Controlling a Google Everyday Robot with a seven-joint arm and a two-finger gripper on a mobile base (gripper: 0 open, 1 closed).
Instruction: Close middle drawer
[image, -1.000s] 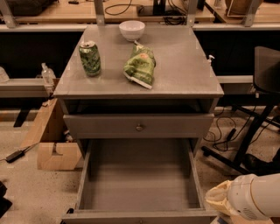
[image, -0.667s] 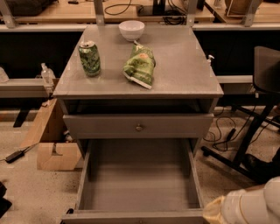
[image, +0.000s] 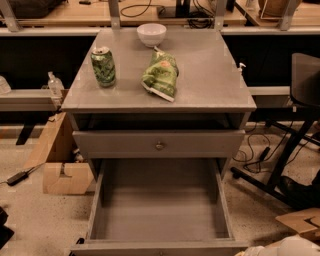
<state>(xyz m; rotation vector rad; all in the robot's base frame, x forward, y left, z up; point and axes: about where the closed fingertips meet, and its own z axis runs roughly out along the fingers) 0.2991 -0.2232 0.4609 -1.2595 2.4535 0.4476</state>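
The middle drawer (image: 160, 212) is pulled far out toward me, grey and empty inside, with its front edge (image: 160, 246) at the bottom of the camera view. Above it the top drawer (image: 125, 144), with a small brass knob (image: 160, 146), stands out slightly from the cabinet. The lowest drawer is hidden under the open one. Only a white rounded part of my arm (image: 292, 247) shows at the bottom right corner, right of the open drawer's front. My gripper itself is out of view.
On the cabinet top (image: 210, 85) stand a green can (image: 103, 66), a green chip bag (image: 161, 75) and a white bowl (image: 151, 34). A cardboard box (image: 62, 165) sits on the floor at left. An office chair (image: 300, 100) with its base and cables is at right.
My white arm part has dropped lower and further out of the bottom right corner. The drawers and the things on the cabinet top have not moved.
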